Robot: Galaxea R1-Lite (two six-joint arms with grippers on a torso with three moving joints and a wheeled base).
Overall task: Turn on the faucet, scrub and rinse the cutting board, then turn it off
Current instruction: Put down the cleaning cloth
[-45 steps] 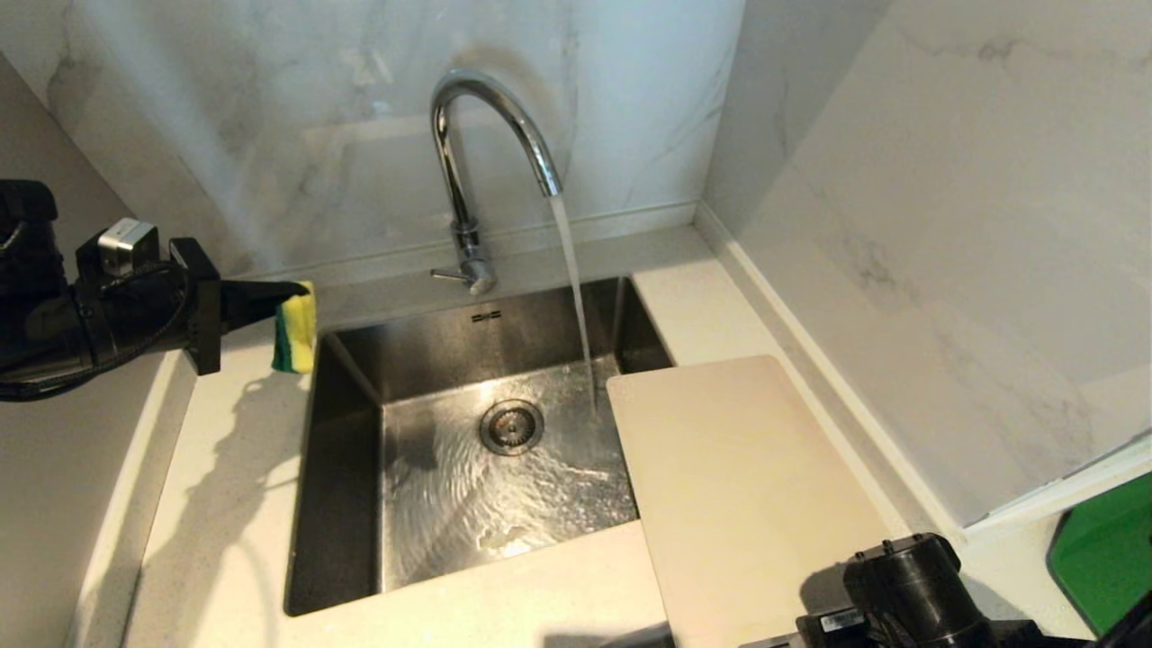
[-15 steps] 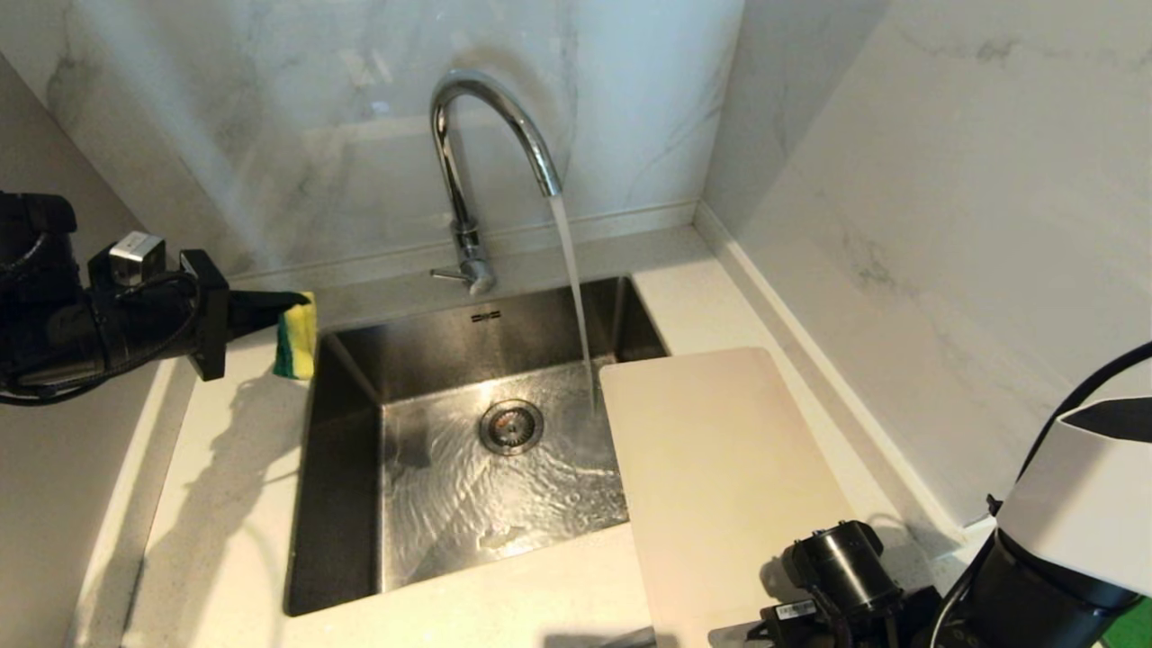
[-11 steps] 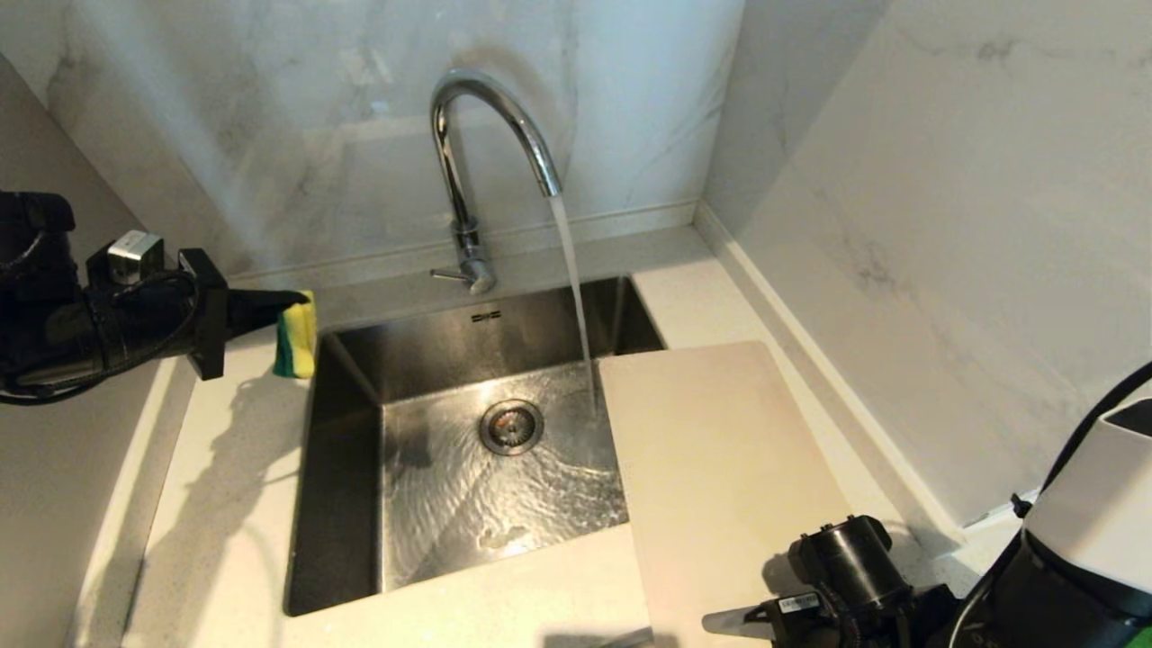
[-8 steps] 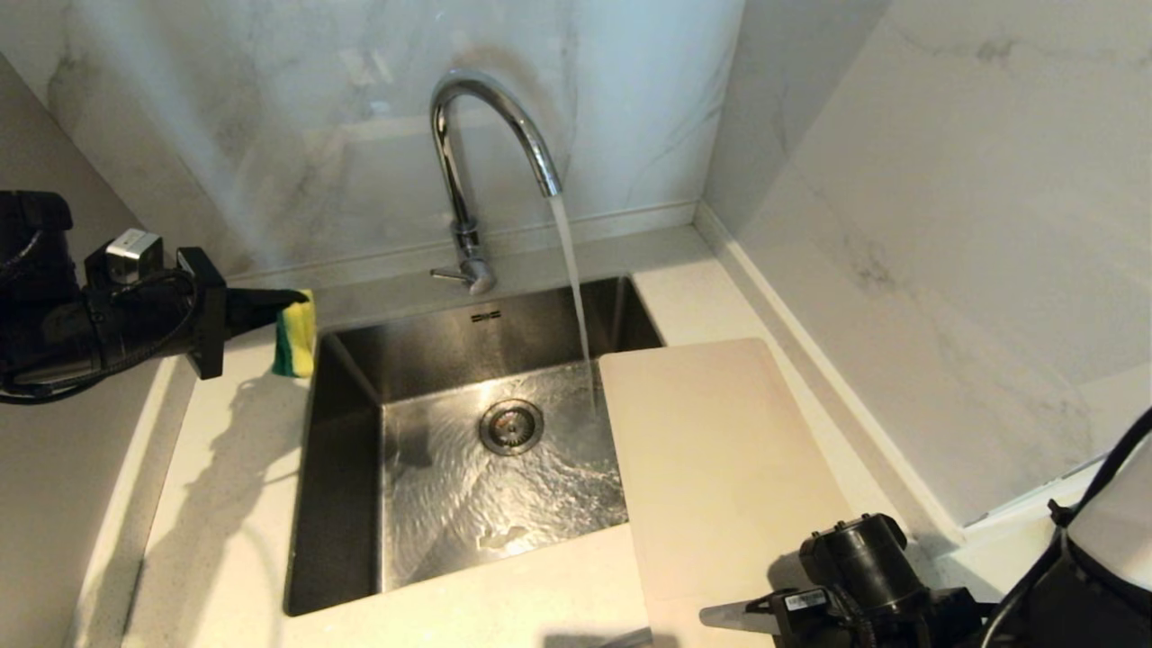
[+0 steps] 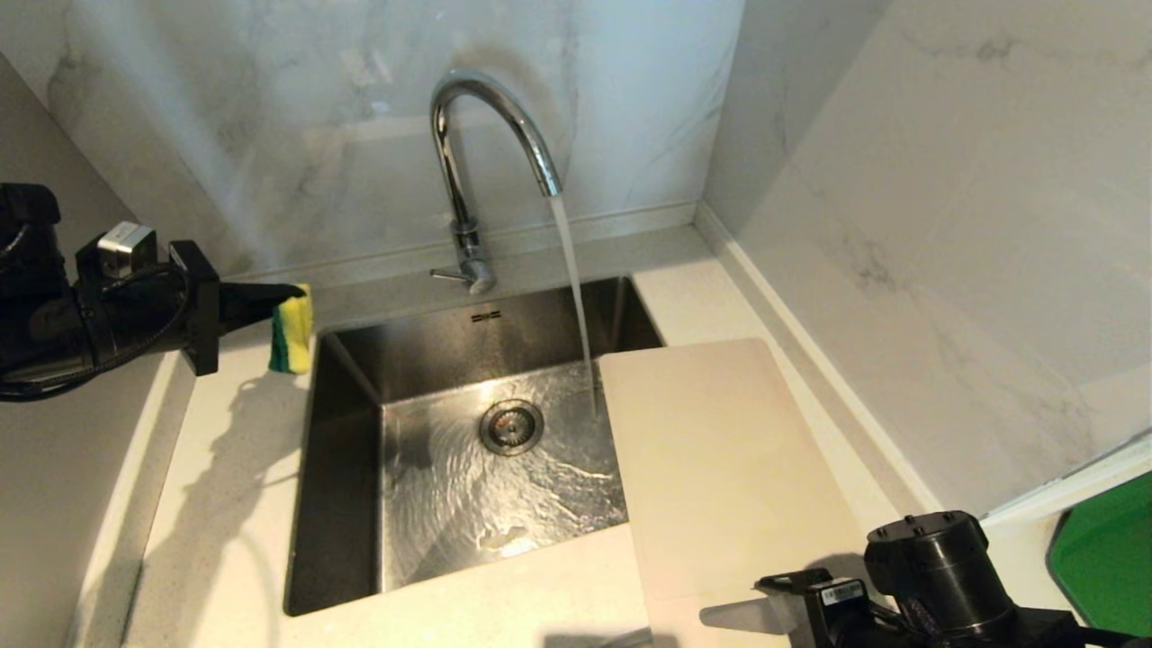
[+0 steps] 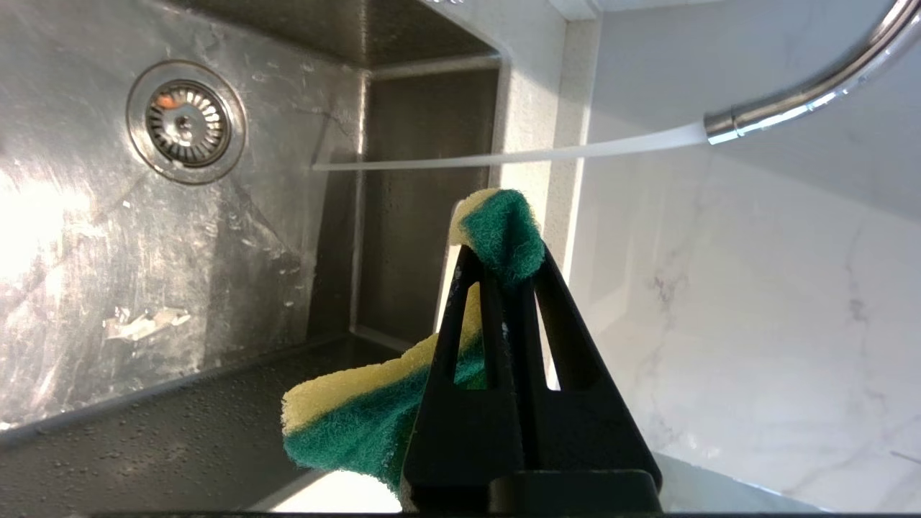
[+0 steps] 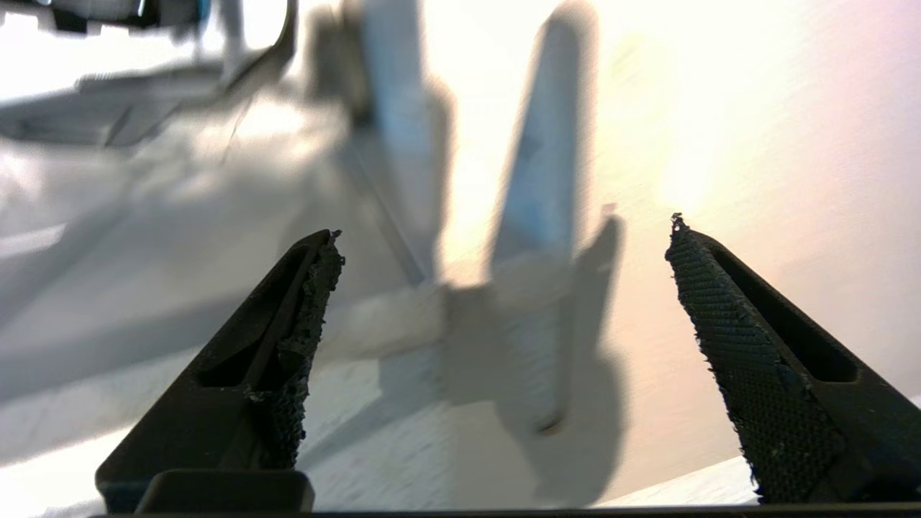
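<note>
Above the cutting board (image 5: 729, 468), right pincer (image 7: 504, 288) spread wide; left pincer (image 6: 504, 288) level, pinching sponge (image 6: 374, 410).

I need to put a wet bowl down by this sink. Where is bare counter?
Bare counter left of the sink, below the sponge in the left gripper, and the strip behind, by the faucet. Right side is crowded: the cutting board and right gripper.

Counted: one faucet (image 5: 468, 162), running one stream. One sink (image 5: 342, 468) with one drain (image 5: 511, 427). One cutting board (image 5: 720, 468). One sponge (image 5: 292, 328). One green tray (image 5: 1102, 558). Two end effectors: left (image 6: 504, 288), right (image 7: 504, 288).
</note>
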